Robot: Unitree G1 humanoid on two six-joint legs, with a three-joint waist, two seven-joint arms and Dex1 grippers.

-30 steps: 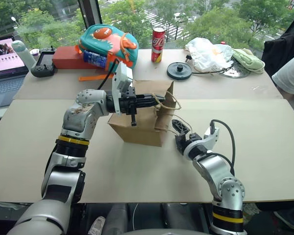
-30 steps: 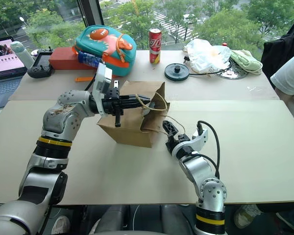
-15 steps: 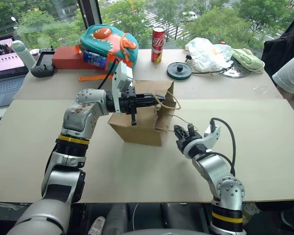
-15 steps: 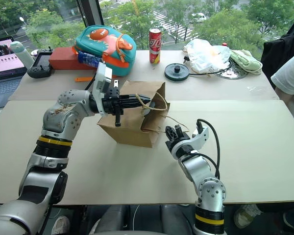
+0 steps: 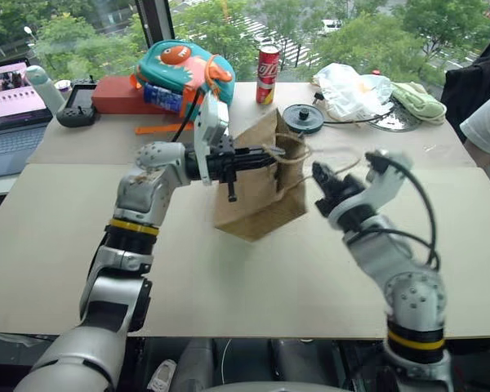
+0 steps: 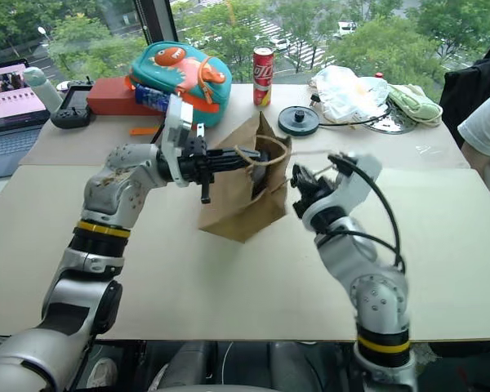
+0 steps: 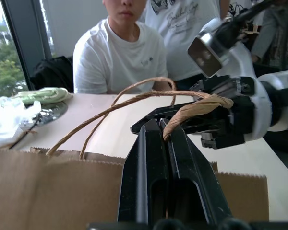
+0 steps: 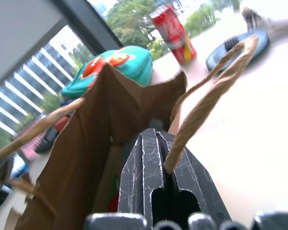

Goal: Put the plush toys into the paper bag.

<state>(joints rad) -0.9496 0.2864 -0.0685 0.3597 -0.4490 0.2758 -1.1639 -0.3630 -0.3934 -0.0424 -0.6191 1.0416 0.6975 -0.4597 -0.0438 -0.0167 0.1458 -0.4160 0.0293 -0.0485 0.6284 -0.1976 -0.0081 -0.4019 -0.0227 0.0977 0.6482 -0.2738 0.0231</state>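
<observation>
The left gripper point(image 5: 265, 155) is clamped on one cord handle of the paper bag point(image 5: 257, 192), which is tilted mid-table. The right gripper point(image 5: 322, 178) is pinched on the other handle. Bare tabletop point(image 5: 82, 245) is left around the bag.

Left end effector point(image 7: 162, 132): black fingers pressed together, pinching a tan twisted-cord handle point(image 7: 134, 98).
Paper bag point(image 7: 48, 191): brown, its zigzag top edge runs across just beyond the fingers.
Right end effector point(image 7: 149, 125): coming in from the side, close past the left fingertips, with a handle cord point(image 7: 194, 108) across it.
Worktop point(image 7: 110, 129): pale, with a white plastic bag point(image 7: 7, 122) and green cloth point(image 7: 41, 95) at the far side.
Person point(image 7: 122, 55): white T-shirt, seated behind the worktop.
</observation>
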